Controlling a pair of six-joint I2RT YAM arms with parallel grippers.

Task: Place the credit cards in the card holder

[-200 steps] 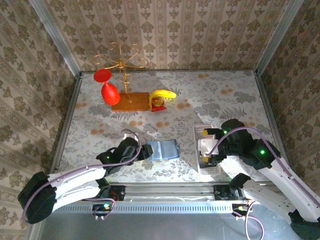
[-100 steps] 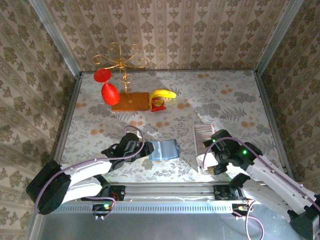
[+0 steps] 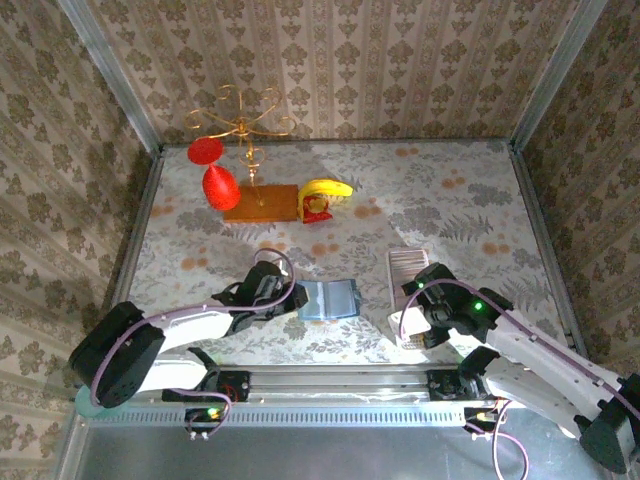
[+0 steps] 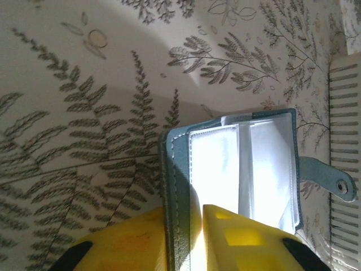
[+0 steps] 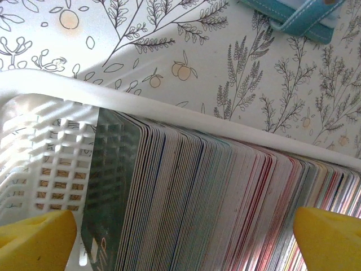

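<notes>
pinching one cover of the teal card holder (image 4: 225,164), the left gripper (image 4: 189,226) steadies it open, pockets up, on the table (image 4: 84,84); the right gripper (image 5: 183,231), jaws wide, straddles the credit cards (image 5: 225,192) packed upright in the white tray (image 5: 45,147), seemingly to pull one.

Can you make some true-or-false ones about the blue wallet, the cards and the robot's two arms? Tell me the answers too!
1. The card holder lies open, with its clear pockets showing. True.
2. The right gripper is holding a card. False: its jaws stand wide open on either side of the credit cards, holding none.
3. The credit cards stand packed in a row inside a white tray. True.
4. The left gripper is far from the card holder. False: its jaws pinch the holder's blue cover.
</notes>
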